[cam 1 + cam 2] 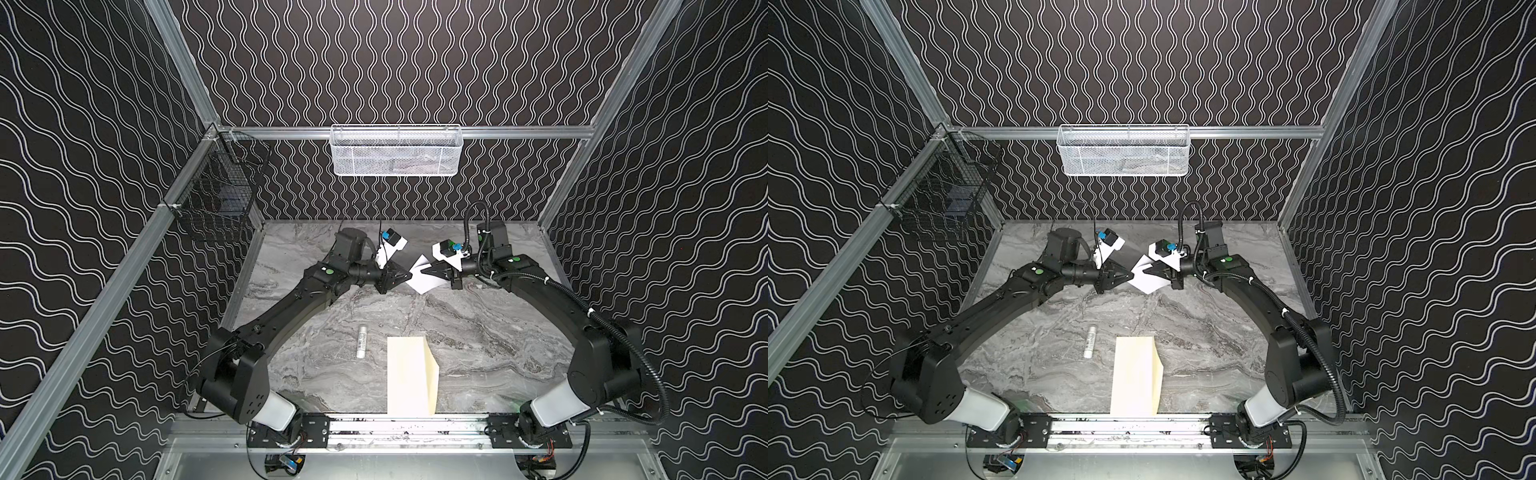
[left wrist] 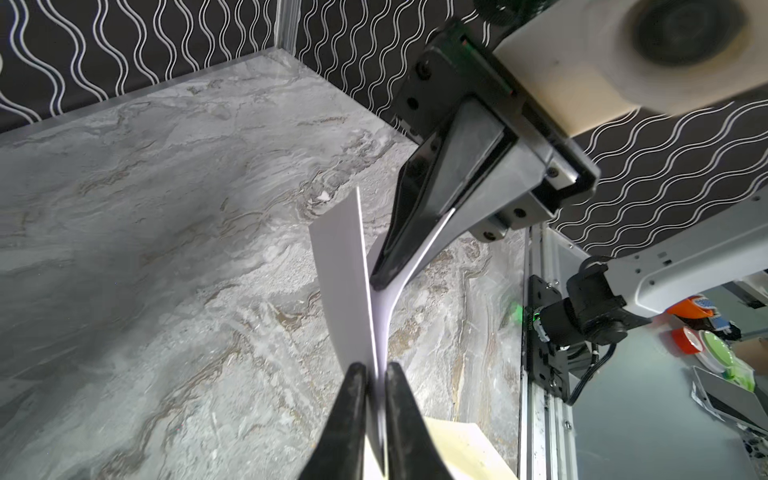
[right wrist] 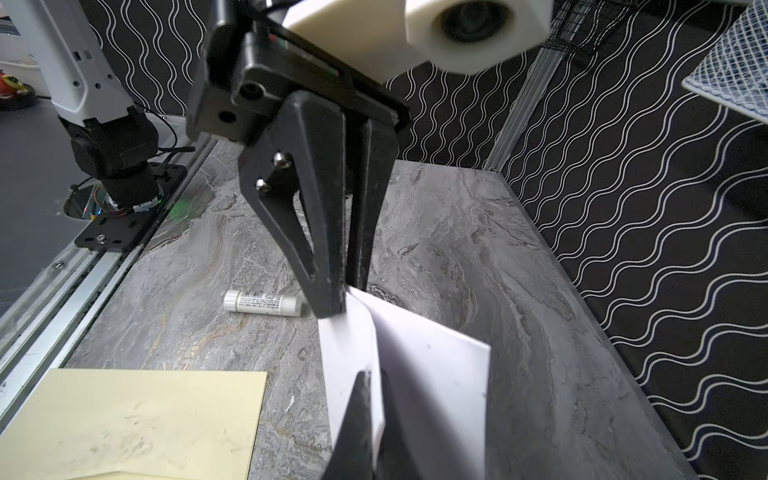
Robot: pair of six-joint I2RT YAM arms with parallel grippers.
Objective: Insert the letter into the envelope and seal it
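Envelope (image 1: pixel 411 374) lies flat at near edge of table (image 1: pixel 478 332), white stick (image 1: pixel 362 341) just left of it. Folded letter (image 1: pixel 424 284) is held off table, far mid; L gripper (image 1: pixel 407 274) & R gripper (image 1: pixel 424 271) both clamped on it.

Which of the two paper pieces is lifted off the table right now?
The white letter, pinched by both the left gripper and the right gripper above the far part of the table. The cream envelope lies flat at the near edge, untouched.
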